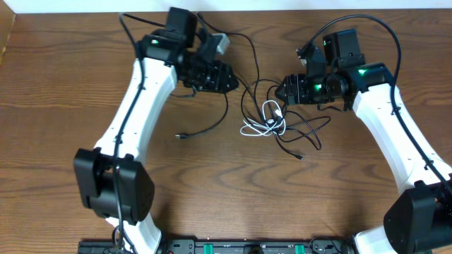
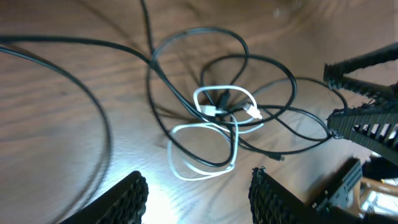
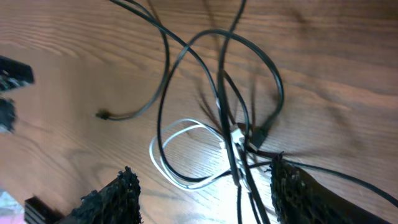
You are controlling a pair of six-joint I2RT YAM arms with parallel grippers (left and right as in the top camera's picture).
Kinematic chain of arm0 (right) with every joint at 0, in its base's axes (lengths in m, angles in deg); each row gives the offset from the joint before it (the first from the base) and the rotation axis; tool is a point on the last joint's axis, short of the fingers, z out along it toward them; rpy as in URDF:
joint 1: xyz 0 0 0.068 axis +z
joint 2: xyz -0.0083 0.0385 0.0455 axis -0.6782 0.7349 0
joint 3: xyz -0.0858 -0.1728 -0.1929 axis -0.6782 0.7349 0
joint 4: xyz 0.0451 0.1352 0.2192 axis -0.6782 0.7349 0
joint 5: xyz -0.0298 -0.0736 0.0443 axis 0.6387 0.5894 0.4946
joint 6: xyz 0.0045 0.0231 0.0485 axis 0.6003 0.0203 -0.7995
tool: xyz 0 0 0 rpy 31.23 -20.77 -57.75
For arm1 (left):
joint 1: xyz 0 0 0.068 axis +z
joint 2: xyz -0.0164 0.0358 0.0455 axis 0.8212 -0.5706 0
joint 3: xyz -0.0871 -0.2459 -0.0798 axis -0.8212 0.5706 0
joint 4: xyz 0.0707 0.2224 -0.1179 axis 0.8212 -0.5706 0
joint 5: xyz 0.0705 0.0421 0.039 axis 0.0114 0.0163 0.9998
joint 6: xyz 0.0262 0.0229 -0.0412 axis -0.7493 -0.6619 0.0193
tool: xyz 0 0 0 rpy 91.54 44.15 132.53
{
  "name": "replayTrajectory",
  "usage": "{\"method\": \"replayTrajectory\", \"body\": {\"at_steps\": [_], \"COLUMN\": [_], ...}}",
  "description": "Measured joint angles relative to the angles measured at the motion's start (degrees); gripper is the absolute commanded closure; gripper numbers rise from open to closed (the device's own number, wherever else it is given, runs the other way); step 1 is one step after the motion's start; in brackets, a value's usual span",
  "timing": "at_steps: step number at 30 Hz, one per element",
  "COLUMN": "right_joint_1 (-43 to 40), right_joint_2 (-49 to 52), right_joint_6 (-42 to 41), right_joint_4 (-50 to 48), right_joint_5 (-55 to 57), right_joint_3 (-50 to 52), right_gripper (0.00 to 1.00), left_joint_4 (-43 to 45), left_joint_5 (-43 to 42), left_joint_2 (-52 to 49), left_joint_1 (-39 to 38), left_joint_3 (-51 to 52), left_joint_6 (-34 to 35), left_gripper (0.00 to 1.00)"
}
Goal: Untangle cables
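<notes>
Now, left claw (image 2: 198, 190) and right claw (image 3: 202, 193) both spread, pinching nothing, flank the knot of white cord (image 1: 267, 124) and black cords (image 1: 304, 132) nearer the far edge of the counter (image 1: 63, 106), and closing blind could grab several strands, cinching it tighter.

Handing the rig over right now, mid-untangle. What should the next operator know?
Left claw: open, empty, hovering left of the pile.
Right claw: open over the knot, strands lying below its fingers, nothing gripped.
Cables: white cable coiled mid-table, black cables looped through and around it; one black plug end lies free to the left.
Done: nothing separated yet.
Left: free the white cable, then part the black ones.
</notes>
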Motion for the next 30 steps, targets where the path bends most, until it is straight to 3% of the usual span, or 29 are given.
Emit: {"method": "replayTrajectory", "body": {"at_steps": [2, 7, 18, 25, 30], "right_joint_1": [0.00, 0.00, 0.00, 0.00, -0.09], "right_joint_2": [0.00, 0.00, 0.00, 0.00, 0.00], "right_joint_6": [-0.31, -0.85, -0.96, -0.96, -0.98], "right_joint_4": [0.59, 1.60, 1.97, 1.95, 1.99], "right_joint_5": [1.11, 3.21, 4.81, 4.83, 5.01], "right_joint_3": [0.00, 0.00, 0.00, 0.00, 0.00], "right_gripper": [0.33, 0.33, 0.33, 0.34, 0.33], "left_joint_4": [-0.55, -3.89, -8.13, 0.07, 6.05], "left_joint_5": [-0.02, 2.38, 17.25, 18.01, 17.64], "left_joint_2": [-1.18, -3.19, -3.28, -3.28, -3.28], "left_joint_1": [-1.95, -7.19, -10.36, -11.08, -12.13], "left_joint_3": [0.00, 0.07, 1.88, 8.98, 11.45], "left_joint_6": [1.16, 8.20, 30.25, 35.78, 37.81], "left_gripper": [0.47, 0.64, 0.63, 0.62, 0.55]}}
